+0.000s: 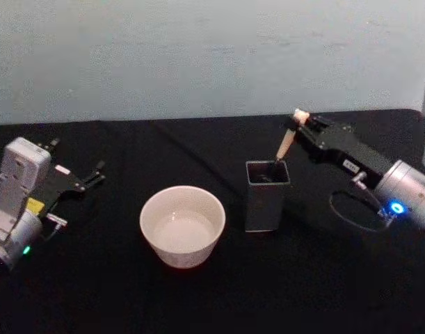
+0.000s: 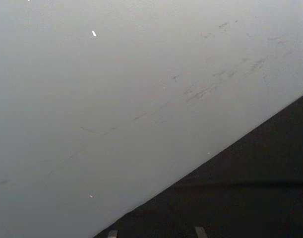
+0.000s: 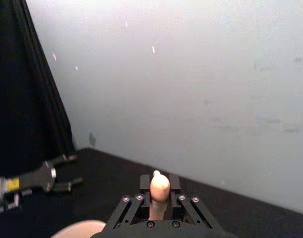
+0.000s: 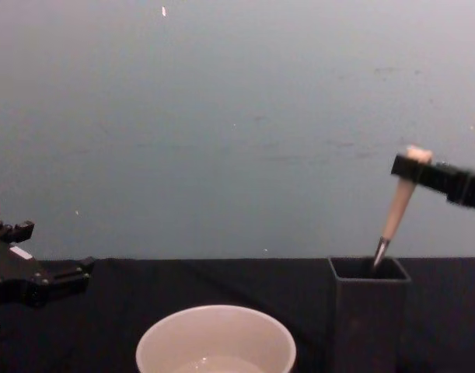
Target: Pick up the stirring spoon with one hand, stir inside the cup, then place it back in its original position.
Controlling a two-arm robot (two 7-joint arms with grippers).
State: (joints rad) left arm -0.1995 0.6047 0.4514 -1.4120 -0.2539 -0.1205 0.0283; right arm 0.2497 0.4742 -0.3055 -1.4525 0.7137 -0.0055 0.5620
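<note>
The right gripper [image 1: 299,124] has its jaws clamped on the stirring spoon [image 1: 284,146] just under the bear head. The stem slants below them, its tip inside the holder [image 1: 266,205]. It is best to move along the stem's line, clear of the thin walls. The cup [image 1: 182,226] sits lower, to the jaws' left. The left gripper [image 1: 94,175] idles with its jaws apart.

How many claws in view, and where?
2: left claw open, idle at the table's left; right claw shut on the stirring spoon's handle, above the holder.
</note>
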